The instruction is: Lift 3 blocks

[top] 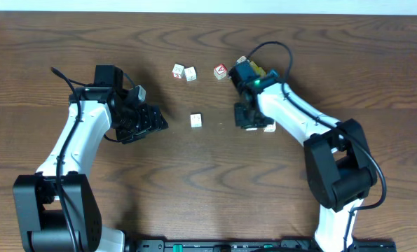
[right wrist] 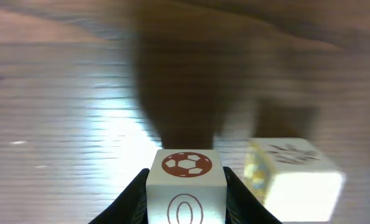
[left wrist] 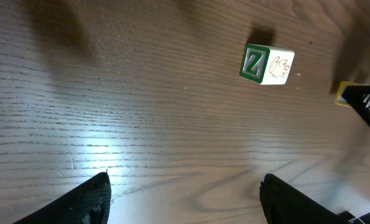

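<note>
Right wrist view: right jaws narrow, tight around a soccer-ball block (right wrist: 186, 186); left jaws wide apart.

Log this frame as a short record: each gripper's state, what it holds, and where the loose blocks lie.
surface: wooden table
left gripper: open, empty, over bare wood
ahead of left gripper: green-Z block, lying free, untouched
right gripper: shut on football block
beside held block: blurred pale block, apart from it
far row: outer pale block, inner pale block next to it, red-faced block apart
held block off the table: cannot tell
</note>
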Controlling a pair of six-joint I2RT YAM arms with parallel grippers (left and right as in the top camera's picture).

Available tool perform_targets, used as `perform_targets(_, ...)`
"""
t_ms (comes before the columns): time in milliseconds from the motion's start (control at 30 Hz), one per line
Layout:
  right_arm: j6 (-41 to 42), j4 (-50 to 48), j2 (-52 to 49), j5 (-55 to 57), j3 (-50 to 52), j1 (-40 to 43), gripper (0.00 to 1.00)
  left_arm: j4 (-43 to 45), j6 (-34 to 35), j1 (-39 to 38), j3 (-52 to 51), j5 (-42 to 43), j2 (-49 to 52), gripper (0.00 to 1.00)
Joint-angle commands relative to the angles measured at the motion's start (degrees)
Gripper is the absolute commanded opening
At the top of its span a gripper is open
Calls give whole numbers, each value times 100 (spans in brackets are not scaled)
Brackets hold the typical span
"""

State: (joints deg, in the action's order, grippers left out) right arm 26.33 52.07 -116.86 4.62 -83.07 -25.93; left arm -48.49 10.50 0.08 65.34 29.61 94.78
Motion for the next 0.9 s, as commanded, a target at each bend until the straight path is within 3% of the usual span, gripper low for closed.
perform_targets(0, 170, 55, -46, 66, -98, 177, 23, -24, -31, -17, 57, -31, 39, 77)
perform_targets(867, 278, 151, -46, -188, -70, 229, 30, -50, -31, -17, 52, -31, 37, 77)
